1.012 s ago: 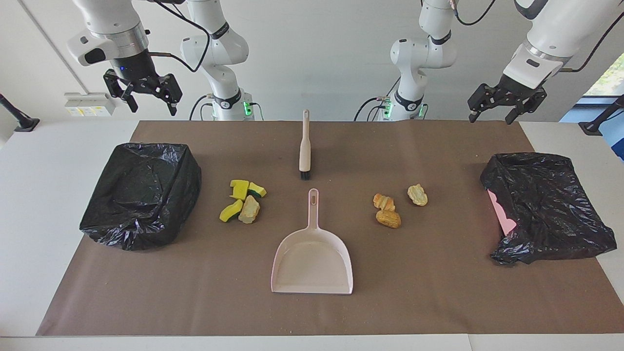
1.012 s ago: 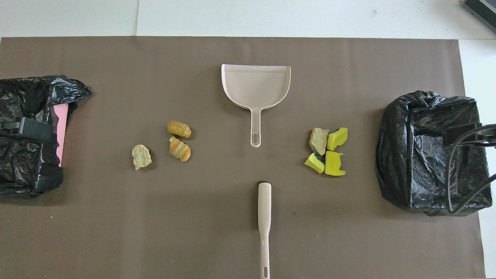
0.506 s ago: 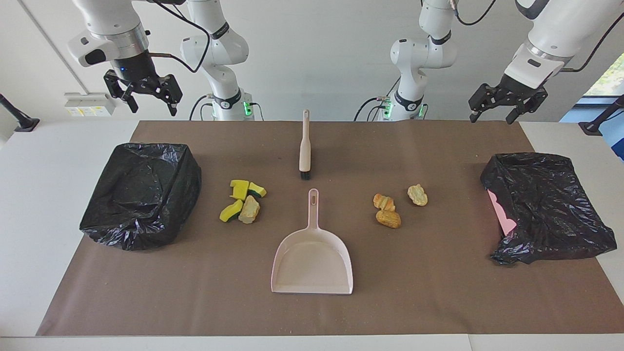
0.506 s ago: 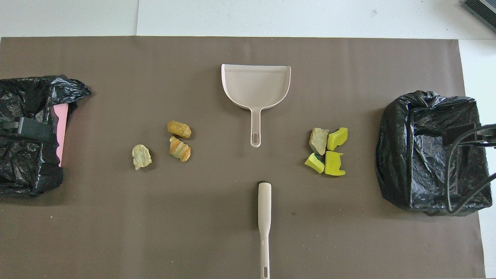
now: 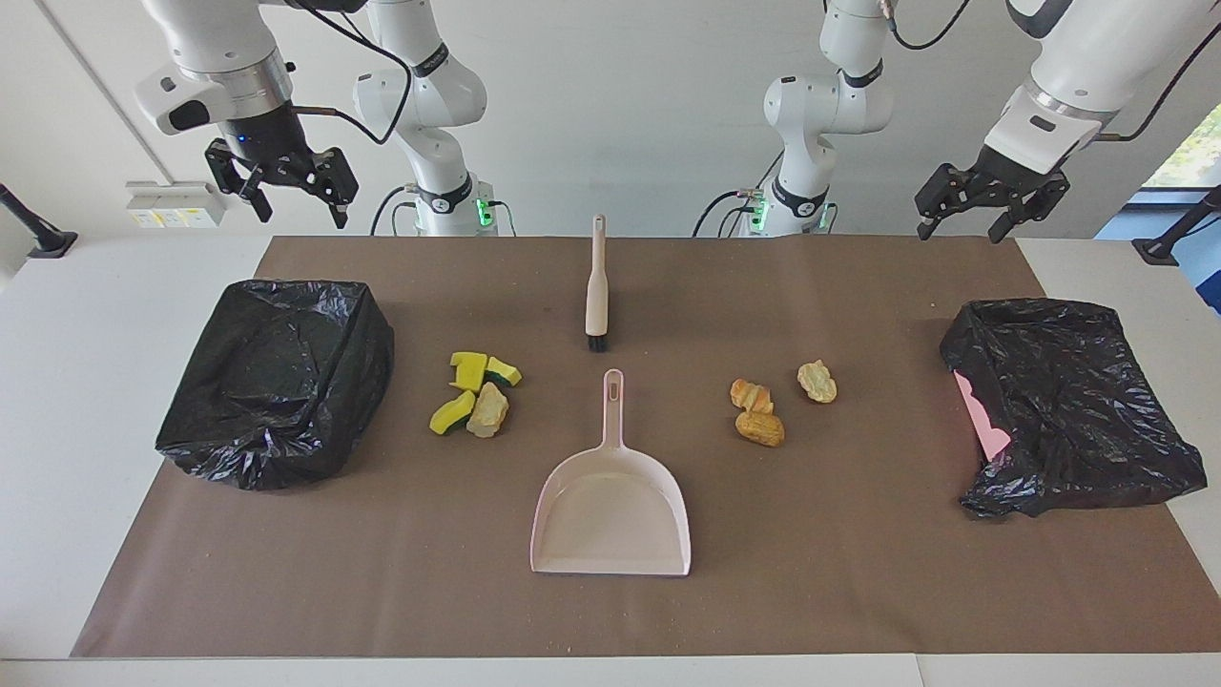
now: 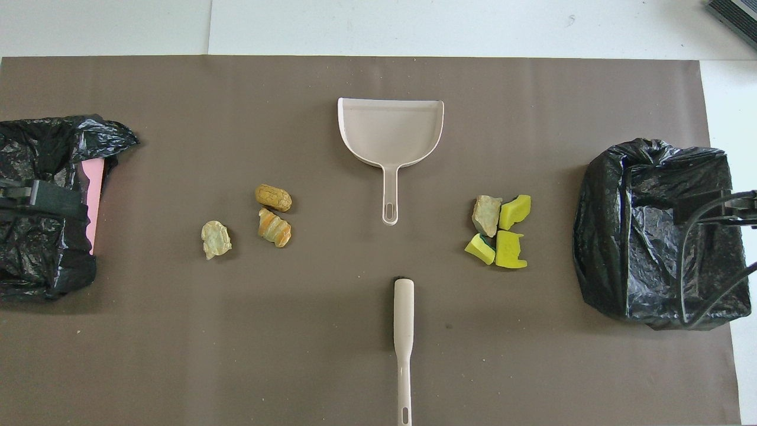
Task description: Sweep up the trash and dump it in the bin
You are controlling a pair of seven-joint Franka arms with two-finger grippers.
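The trash lies in two clusters on the brown mat [image 5: 858, 592], untouched over the last second: sponges [image 5: 474, 386] and a beige chunk [image 5: 488, 410] toward the right arm's end, pastry pieces [image 5: 758, 412] toward the left arm's, with the dustpan [image 5: 612, 510] and brush [image 5: 596, 286] mid-mat between them. The right gripper [image 5: 284, 196] has shifted only slightly over its bin [image 5: 277, 382]; the left gripper [image 5: 963, 215] hangs above the other bin [image 5: 1068, 405]. Both are spread wide and empty (sweeping has not begun).
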